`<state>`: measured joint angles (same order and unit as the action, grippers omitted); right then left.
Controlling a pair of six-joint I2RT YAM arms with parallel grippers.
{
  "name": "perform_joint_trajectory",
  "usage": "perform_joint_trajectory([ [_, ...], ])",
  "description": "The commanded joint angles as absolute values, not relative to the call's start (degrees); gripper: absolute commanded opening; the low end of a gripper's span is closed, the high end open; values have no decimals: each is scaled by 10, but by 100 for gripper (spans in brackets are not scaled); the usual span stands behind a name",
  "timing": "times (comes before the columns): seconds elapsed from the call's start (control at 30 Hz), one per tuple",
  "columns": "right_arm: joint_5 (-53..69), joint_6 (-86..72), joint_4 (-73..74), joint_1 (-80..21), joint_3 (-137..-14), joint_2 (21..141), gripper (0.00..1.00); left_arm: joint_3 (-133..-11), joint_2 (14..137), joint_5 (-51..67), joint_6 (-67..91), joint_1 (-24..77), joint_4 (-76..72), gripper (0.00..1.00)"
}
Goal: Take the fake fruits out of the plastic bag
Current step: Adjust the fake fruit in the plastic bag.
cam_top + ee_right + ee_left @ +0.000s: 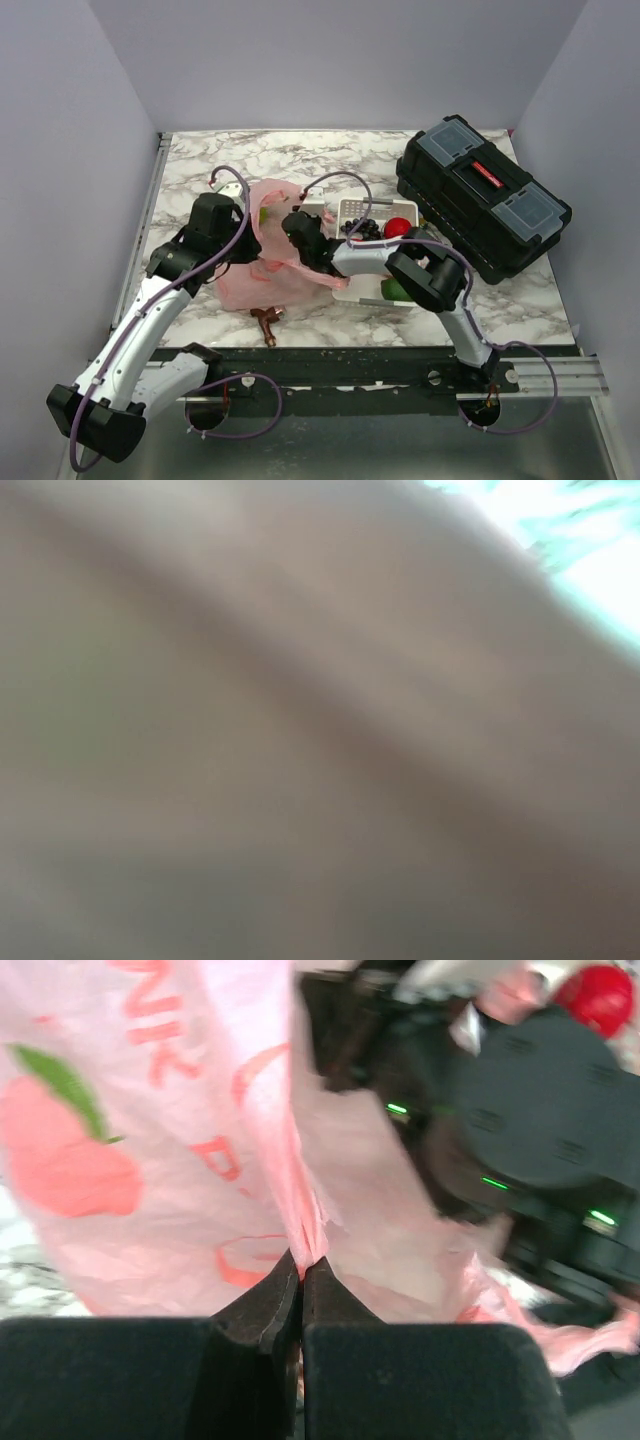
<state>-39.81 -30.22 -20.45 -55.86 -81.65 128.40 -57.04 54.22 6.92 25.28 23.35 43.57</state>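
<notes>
Marble tabletop (300, 160): left fingers (262, 1312) clamp the pink bag (262, 282) at its far-left edge. The nearer right arm (365, 258) reaches leftward into its mouth, right fingers buried, state unclear. Some fruits (397, 228) sit in the tray (362, 291), right of the bag.

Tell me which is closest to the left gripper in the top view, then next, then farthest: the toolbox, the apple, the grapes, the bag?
1. pink plastic bag: pinched in the left gripper itself.
2. black grape bunch: to the right, in the white tray.
3. red apple: just right of the grapes, same tray.
4. black toolbox: far right of the table.
</notes>
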Motion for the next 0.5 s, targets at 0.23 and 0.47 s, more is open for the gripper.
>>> perform_joint_trajectory([
  [0.23, -447, -247, -380, -556, -647, 1132, 19, -488, 520, -113, 117, 239, 261, 0],
  [0.47, -311, -237, -404, -557, -628, 1115, 23, -436, 516, -129, 33, 295, 212, 0],
])
